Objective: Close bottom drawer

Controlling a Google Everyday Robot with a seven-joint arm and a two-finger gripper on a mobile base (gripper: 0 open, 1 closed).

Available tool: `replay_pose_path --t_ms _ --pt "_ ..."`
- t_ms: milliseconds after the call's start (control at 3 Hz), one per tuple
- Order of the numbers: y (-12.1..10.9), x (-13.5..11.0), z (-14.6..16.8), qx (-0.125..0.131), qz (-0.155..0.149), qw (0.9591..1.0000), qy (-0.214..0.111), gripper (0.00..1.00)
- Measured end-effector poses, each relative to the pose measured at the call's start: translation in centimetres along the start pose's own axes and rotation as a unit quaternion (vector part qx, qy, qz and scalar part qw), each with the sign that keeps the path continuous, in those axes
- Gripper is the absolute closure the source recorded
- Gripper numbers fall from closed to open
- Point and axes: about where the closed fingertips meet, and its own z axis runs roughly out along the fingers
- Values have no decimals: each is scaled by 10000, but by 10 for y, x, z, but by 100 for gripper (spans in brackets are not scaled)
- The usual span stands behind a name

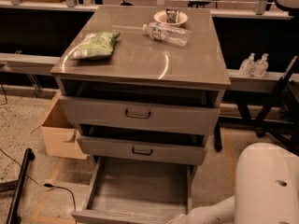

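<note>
The bottom drawer point(140, 186) of the grey-brown cabinet is pulled far out. Its long shallow grey tray is open to view and looks empty. Its narrow front panel point(112, 216) lies at the lower edge of the camera view, and its handle is hidden. My gripper point(175, 220) is at the end of the white arm, at the very bottom edge of the view. It is by the right end of the drawer's front panel and is mostly cut off.
The middle drawer point(142, 150) and top drawer point(138, 114) stand slightly open. A green bag point(93, 45), a water bottle point(167, 33) and a bowl point(170, 17) lie on the cabinet top. A cardboard box point(58, 134) stands to the left, and my white body point(266, 185) is at the lower right.
</note>
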Motion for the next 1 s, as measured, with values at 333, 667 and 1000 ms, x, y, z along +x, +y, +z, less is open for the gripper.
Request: replay_pose_path --t_ms 333,667,1000 --pt "2 11 19 167 -58 9998 131 100" --pt "-13 12 32 637 -348 9970 273 100" --pt "-40 3 28 1179 -553 9913 188 100"
